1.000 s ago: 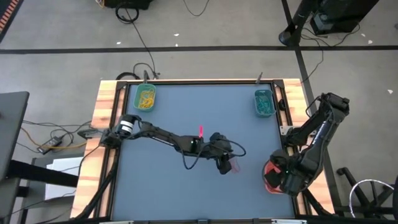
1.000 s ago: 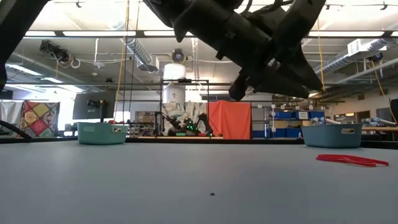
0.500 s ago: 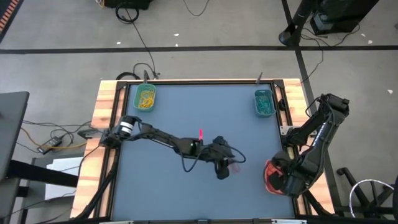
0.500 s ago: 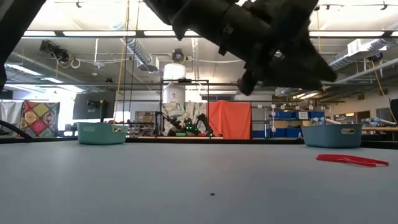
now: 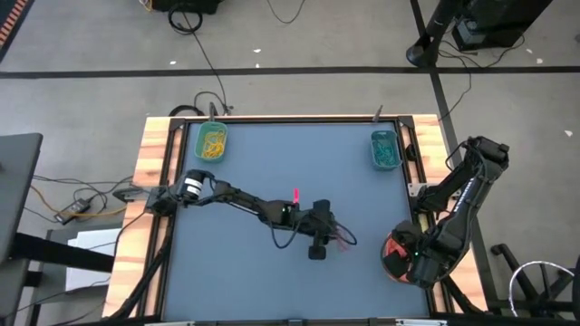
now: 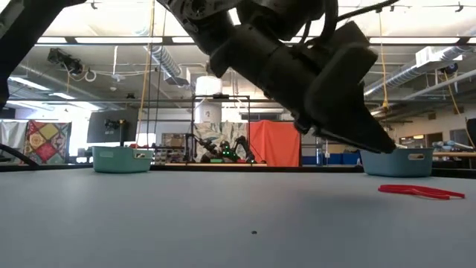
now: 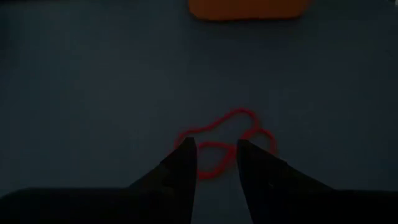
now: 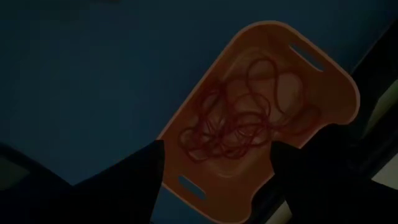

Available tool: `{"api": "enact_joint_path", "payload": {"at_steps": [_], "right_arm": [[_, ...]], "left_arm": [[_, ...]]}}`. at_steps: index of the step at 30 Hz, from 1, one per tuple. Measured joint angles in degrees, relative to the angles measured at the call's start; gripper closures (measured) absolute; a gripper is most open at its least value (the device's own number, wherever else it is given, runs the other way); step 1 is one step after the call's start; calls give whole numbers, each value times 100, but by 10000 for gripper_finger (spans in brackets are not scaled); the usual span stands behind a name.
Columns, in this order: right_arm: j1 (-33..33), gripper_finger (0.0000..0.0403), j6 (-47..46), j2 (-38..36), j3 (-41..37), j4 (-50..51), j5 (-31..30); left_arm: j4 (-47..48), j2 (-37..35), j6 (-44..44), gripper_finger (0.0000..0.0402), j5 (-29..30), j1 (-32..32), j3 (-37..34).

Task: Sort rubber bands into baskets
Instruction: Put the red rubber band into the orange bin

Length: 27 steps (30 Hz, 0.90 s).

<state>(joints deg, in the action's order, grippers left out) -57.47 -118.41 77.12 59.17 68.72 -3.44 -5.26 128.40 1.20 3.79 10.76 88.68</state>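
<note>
While my left gripper [image 5: 319, 246] hangs over mid-table, the overhead view shows red bands [image 5: 342, 240] beside it. From its wrist, my half-open fingers [image 7: 184, 163] straddle one loop, holding nothing; I should drop straight, then pinch. Only my right wrist shows the orange basket [image 8: 336, 84] already holding red bands, fingers spread.

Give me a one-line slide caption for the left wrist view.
Left gripper, jaws open, poised over tangled red rubber bands on the table, the orange-red basket beyond.

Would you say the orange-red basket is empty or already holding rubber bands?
Holding: the right wrist view shows a tangle of red rubber bands lying inside the orange-red basket.
</note>
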Motion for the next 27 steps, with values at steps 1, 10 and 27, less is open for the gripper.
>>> {"api": "enact_joint_path", "payload": {"at_steps": [1, 10, 27], "right_arm": [[0, 99, 0, 0, 1, -4, 2], [0, 99, 46, 2, 1, -155, 55], [11, 99, 308, 0, -1, -215, -30]], "left_arm": [[-33, 0, -253, 281, 4, -15, 0], [-521, 467, -759, 282, -784, -154, 60], [590, 551, 341, 398, -1154, -200, 405]]}}
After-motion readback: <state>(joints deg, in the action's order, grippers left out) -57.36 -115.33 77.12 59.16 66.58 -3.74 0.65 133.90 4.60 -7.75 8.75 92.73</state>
